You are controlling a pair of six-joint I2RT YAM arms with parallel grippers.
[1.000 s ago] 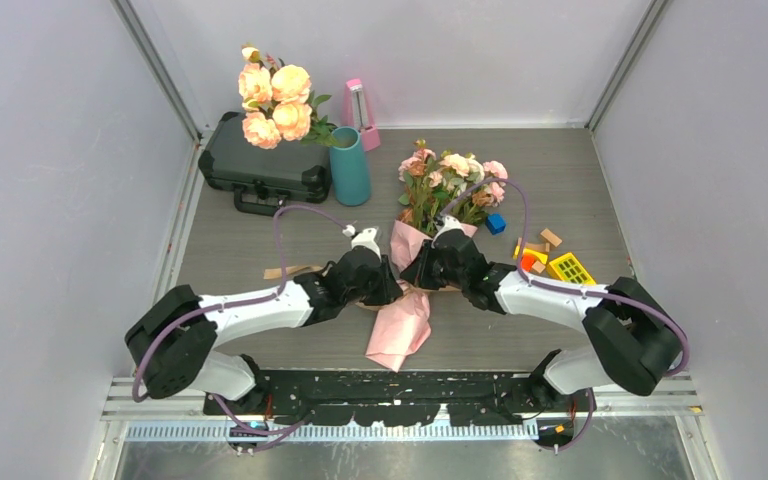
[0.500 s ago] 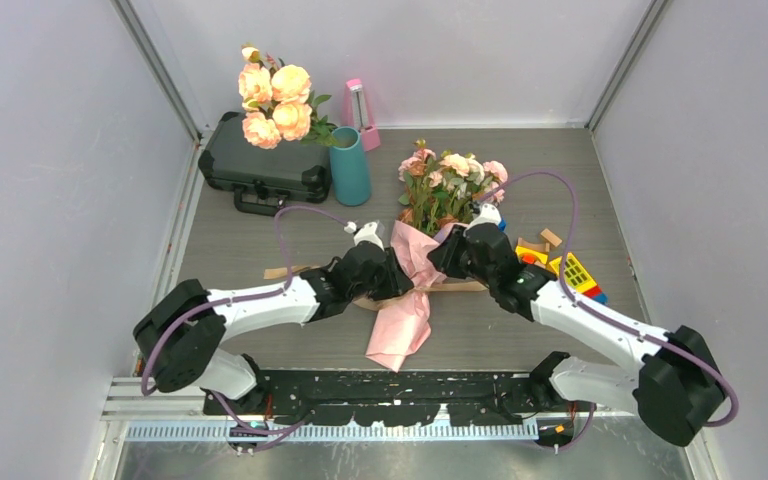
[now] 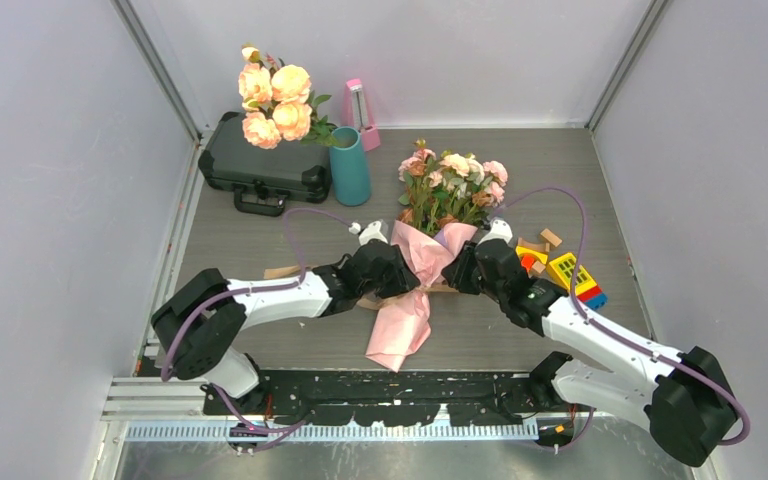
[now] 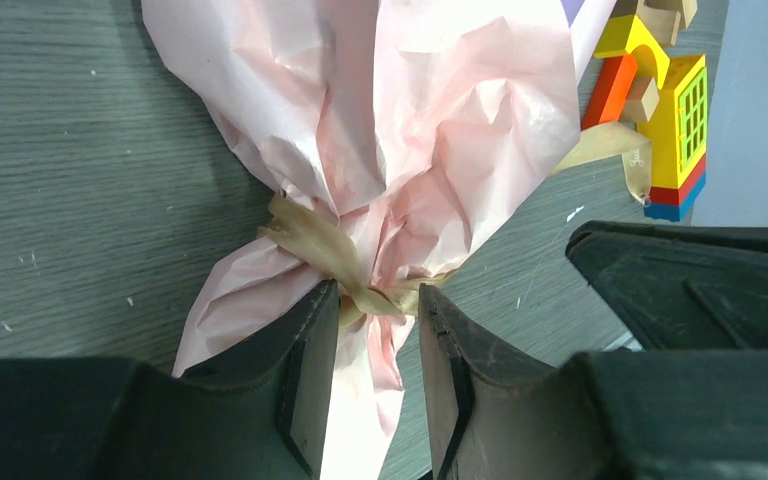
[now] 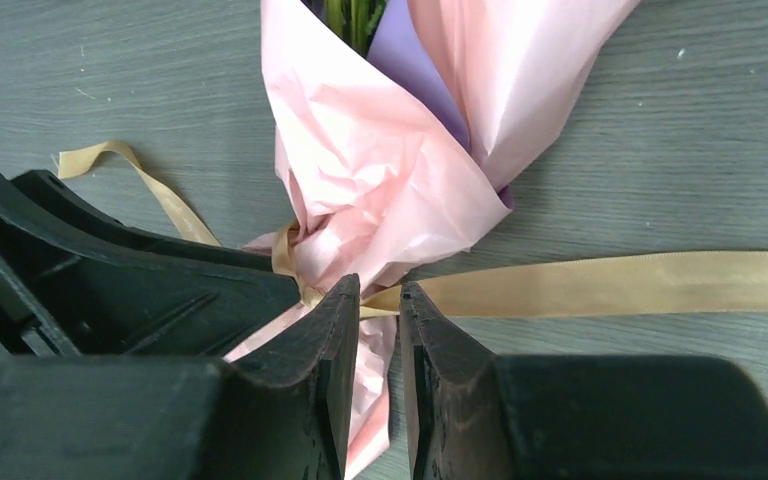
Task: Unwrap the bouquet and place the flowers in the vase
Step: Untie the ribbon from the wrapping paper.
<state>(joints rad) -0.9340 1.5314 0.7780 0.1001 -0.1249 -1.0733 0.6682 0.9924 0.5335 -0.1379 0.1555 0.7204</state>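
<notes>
Bouquet [image 3: 422,255] is being supported flat by the worktop [image 3: 580,170], with the tail of its pink paper [image 4: 410,120] lying nearest the arm bases. At the knot [image 4: 355,285] of the tan ribbon [image 5: 610,280], the wrapping is being flanked by both tools. The left tool [image 4: 378,300] is being held with its jaws apart, the knot sitting between the fingertips. The right tool [image 5: 380,290] is being held with a narrower gap, the ribbon crossing at its tips. Beyond the knot, the stems of the flowers [image 3: 452,180] are being enclosed by the paper. Farther back and to the left, the vase [image 3: 350,165] is being supported upright, a small gap from the bouquet, just beside a dark case [image 3: 260,165].
</notes>
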